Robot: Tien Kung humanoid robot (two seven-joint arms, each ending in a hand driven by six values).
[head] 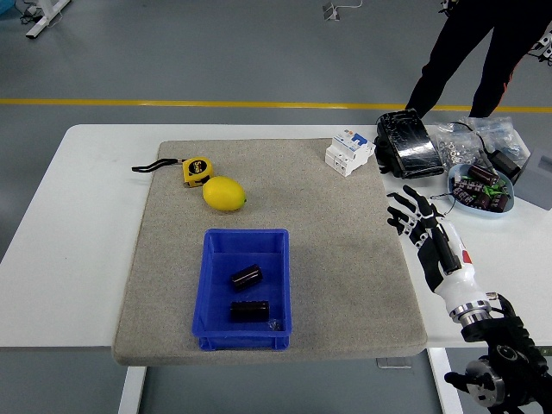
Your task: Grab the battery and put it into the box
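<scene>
Blue plastic box (244,280), well left of our right hand (435,246), is already holding two dark cylindrical batteries (246,277). We are spreading our fingers (404,213) released, grasping nothing. Drawing back near the bowl of batteries (481,189) just beyond them, we risk snagging loose wires.

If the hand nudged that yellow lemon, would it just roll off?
Probably yes: the lemon is rounded and lies free, so it would likely roll, wobbling on its pointed ends. The textured mat may slow it. It looks firm, not floppy.
</scene>
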